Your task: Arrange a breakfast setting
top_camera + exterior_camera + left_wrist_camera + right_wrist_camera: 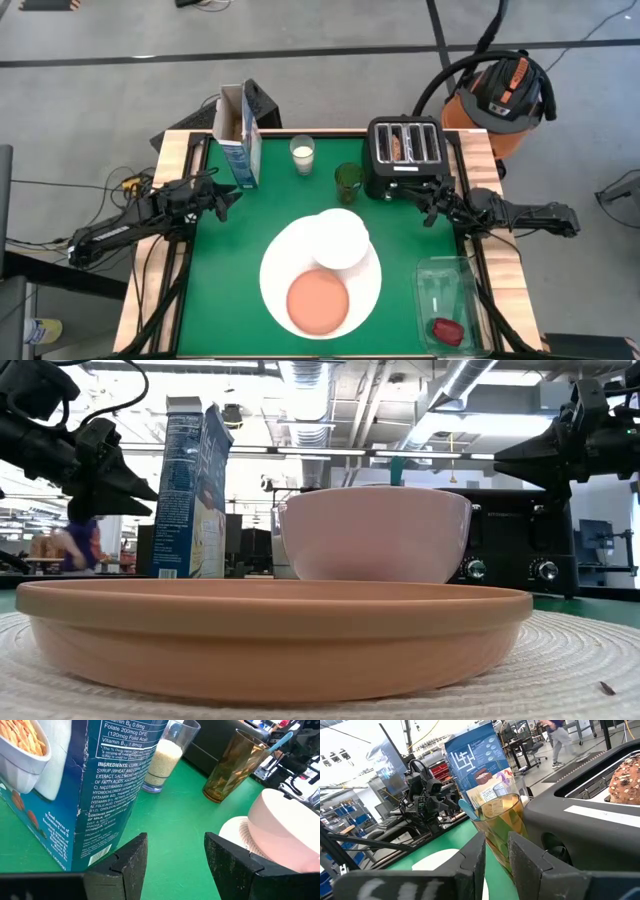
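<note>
L gripper [175, 852] hovered w/ jaws parted, empty, blue cereal box [75, 785] just beside one finger, outside the gap. I judged box grab was the step: shift gripper sideways so box's narrow face sat between fingers, then close. Box stood upright, long axis vertical, top flap open. R gripper [496, 851] waited by toaster [405, 155], jaws nearly closed, empty.

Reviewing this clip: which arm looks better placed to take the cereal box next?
Probably the left. The left gripper hovers open right beside the cereal box; the right gripper waits by the toaster.
</note>
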Motion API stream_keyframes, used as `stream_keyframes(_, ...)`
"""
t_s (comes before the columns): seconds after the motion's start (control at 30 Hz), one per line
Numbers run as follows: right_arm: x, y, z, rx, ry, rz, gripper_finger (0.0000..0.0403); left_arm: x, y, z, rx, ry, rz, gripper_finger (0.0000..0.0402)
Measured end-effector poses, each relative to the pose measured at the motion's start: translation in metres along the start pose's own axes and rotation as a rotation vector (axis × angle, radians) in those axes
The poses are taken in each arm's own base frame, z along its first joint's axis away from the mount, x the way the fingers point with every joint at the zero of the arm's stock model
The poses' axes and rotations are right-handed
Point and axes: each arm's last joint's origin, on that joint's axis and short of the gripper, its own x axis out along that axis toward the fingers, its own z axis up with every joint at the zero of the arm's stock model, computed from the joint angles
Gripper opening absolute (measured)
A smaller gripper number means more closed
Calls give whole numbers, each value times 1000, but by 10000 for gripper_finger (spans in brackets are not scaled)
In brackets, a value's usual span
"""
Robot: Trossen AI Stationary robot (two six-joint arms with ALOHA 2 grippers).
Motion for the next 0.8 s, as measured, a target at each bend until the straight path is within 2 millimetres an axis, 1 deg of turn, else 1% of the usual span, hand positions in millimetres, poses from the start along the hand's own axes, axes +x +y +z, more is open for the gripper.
stream_keyframes(0.23, 0, 0, 0, 0, 0, 0, 107, 1, -2, 4, -15, -57, -31, 183)
stream_keyframes(0.43, 0, 0, 0, 0, 0, 0, 107, -1, -9, 12, -116, -95, -161, 183)
stream_keyframes(0.6, 0, 0, 0, 0, 0, 0, 107, -16, -17, 32, -110, -177, -172, 183)
stream_keyframes(0.7, 0, 0, 0, 0, 0, 0, 107, -25, -20, 45, -114, -216, -120, 183)
stream_keyframes(0.8, 0, 0, 0, 0, 0, 0, 107, -29, -25, 54, -117, -200, -69, 183)
